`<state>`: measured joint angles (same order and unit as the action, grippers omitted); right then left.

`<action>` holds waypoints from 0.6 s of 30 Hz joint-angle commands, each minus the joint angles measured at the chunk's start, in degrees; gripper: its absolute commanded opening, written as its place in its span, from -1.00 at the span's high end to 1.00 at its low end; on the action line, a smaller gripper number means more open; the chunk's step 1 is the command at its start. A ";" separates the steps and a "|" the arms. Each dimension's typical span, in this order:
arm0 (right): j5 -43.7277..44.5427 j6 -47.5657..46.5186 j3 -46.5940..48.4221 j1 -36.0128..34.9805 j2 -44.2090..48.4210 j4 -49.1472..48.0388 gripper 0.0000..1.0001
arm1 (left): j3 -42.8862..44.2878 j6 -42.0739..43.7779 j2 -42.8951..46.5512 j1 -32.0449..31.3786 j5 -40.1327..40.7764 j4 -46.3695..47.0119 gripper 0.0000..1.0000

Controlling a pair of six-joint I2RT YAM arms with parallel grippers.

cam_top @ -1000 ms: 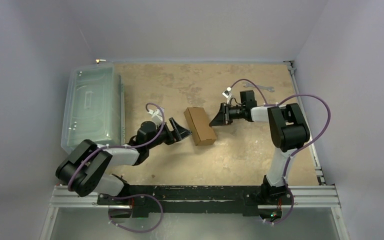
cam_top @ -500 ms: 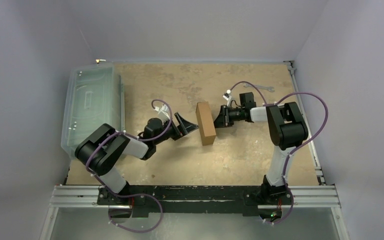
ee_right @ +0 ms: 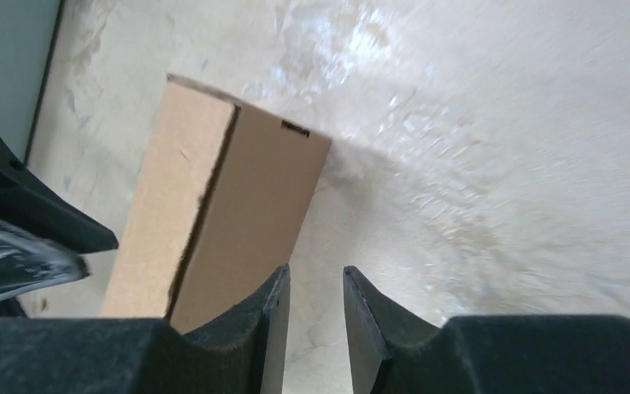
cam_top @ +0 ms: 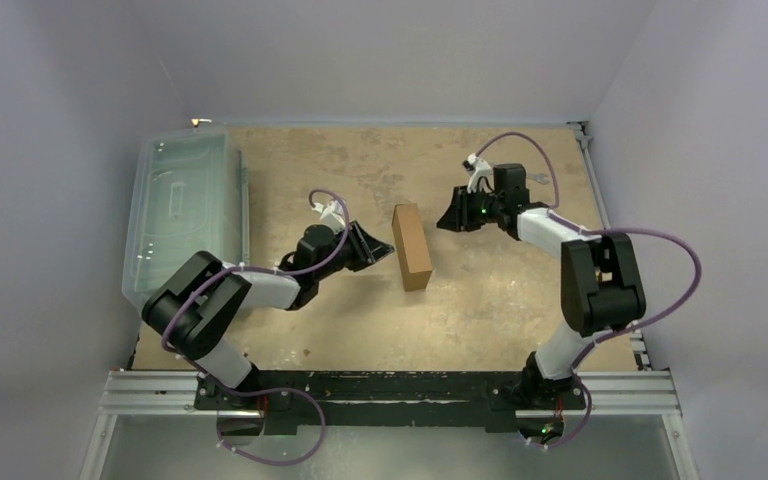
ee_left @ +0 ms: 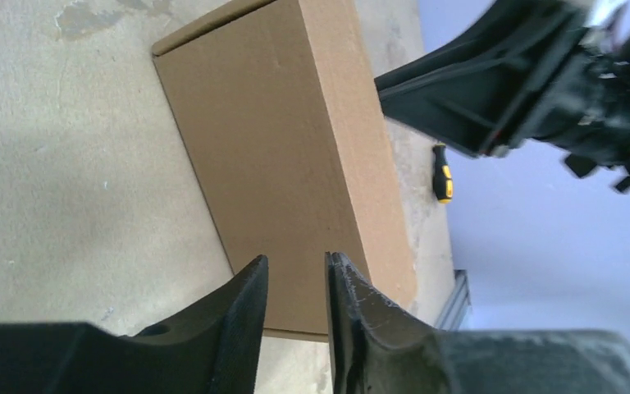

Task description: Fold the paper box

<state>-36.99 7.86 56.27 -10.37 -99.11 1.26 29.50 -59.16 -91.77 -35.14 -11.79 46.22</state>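
Near the middle of the desk (cam_top: pixel 340 165): a plain brown corrugated cardboard box (cam_top: pixel 412 247), already formed into a small closed mailer and up on one long narrow side, broad faces turned toward the desk's left and right edges. No loose flap or tab seen in any view, hence judged all but folded. Step in hand read as squaring the closed box or laying it down flat. Just beside its left face: the left pincer (cam_top: pixel 380 249), black fingers set to a narrow gap with nothing between them. Touching the cardboard or not, cannot tell. Off to the right of the box's far end and apart from it: the right pincer (cam_top: pixel 447 217), likewise parted only a little and empty. Next move likely to call for a gentle push from the left to tip the box onto a broad face, or a press along the lid edge to seat the tuck. Risk of toppling or skidding under too hard a nudge, given so narrow a base. No brand, label or print readable on the cardboard. Only a small dark mark at one top edge in the right wrist view, too small to make out. Along the left edge of the desk: a large clear plastic bin (cam_top: pixel 185 215), no part of the folding.
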 commanded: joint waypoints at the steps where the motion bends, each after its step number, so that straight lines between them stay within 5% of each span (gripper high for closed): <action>1: 8.56 -3.39 1.36 0.79 5.56 0.27 0.35 | 5.04 4.55 0.50 -1.40 3.29 -7.03 0.50; 7: 10.39 -5.28 2.84 0.79 5.79 2.52 0.79 | 12.40 7.38 -3.29 -2.90 3.81 -13.19 0.72; 18: 12.71 -7.51 4.49 1.05 6.50 5.11 0.82 | 28.76 9.38 -15.82 -5.69 -0.22 -18.77 0.74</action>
<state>-26.57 2.00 58.33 -9.63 -93.62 5.85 52.62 -52.10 -103.63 -39.59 -9.91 30.59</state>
